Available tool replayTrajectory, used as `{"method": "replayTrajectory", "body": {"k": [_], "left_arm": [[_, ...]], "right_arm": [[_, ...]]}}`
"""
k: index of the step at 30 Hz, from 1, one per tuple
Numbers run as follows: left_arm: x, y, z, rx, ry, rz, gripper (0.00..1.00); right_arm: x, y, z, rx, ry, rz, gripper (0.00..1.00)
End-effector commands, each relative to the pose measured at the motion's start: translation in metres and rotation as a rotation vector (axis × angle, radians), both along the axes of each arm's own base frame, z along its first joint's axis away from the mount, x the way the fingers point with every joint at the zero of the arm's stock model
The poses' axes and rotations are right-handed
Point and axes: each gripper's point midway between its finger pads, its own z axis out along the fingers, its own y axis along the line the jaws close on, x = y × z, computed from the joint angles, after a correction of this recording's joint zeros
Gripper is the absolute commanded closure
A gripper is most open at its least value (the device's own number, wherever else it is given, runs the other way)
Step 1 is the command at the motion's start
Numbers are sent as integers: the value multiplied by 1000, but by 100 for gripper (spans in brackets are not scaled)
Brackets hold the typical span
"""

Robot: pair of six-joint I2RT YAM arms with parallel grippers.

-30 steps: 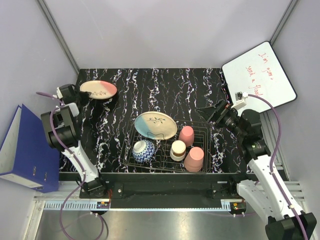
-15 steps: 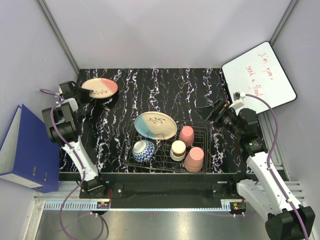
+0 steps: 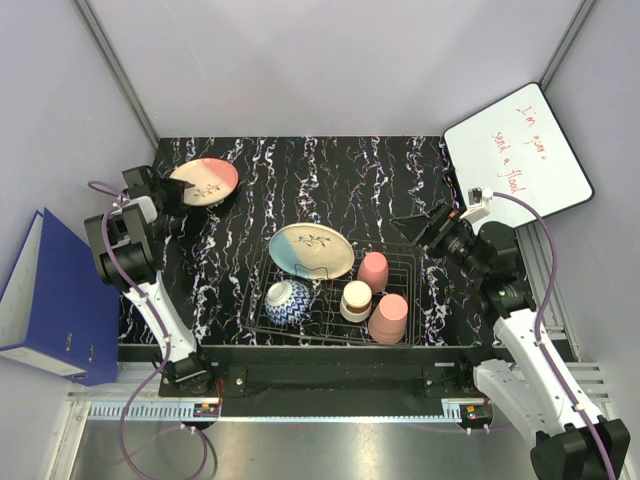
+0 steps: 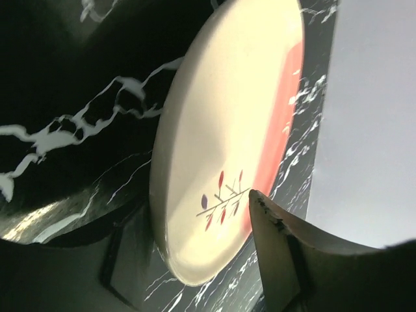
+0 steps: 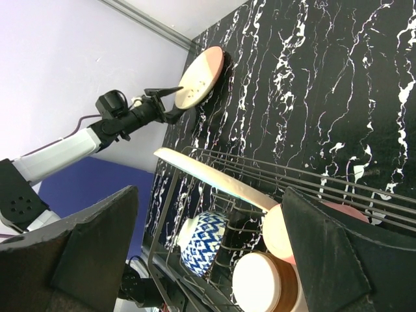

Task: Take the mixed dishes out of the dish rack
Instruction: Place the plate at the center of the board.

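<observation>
At the far left corner of the black marbled tabletop (image 3: 350, 180), the round pink-and-cream plate (image 3: 205, 182) with a small floral sprig is tilted and has edged rightward since a second ago. The left arm's fingers (image 4: 286, 253) are opening at its rim. The dark wire dish rack (image 3: 320, 338) lies well apart from the plate, and the right arm's fingers (image 5: 338, 260) hover spread beside it. A whiteboard (image 3: 520, 150) reads "send a flood" in red.

Inside the dish rack (image 3: 412, 285), little room is left. Its far left is covered by the tilted light blue/cream plate (image 3: 311, 250), with the patterned bowl (image 3: 288, 302) tucked just below it. The right half is filled by the cream cup (image 3: 356, 299), the far pink cup (image 3: 373, 271) and the near pink cup (image 3: 389, 318), packed close together. A broad free strip of table (image 3: 350, 180) is found behind the rack, bounded by the pink/cream plate (image 3: 205, 181) and the whiteboard (image 3: 520, 150).
</observation>
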Motion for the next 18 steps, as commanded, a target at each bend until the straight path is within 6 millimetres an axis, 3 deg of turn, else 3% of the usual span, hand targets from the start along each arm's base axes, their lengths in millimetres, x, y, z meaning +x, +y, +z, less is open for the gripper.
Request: {"method": "replayTrajectory", "body": {"k": [1,8,12,16,17,18], "left_arm": [[-5,-9,34,-26,-20,-36,36],[-40,-14,21,-27,148,-27,33],[-52,-18,26,-35,170,-16,33],[-60,-37,66,-34,88,-53,33],[-61,-45,96,-16,13,-72,33],[-66,-60,105,-12,-10,-104,33]], "right_arm": [[-3,0,12,35,-55,0,0],[-7,4,10,78,-53,23,0],[-13,4,13,81,-61,33,0],[-18,5,20,53,-84,57,0],[-18,5,21,28,-100,61,0],[-18,6,24,13,-95,74,0]]}}
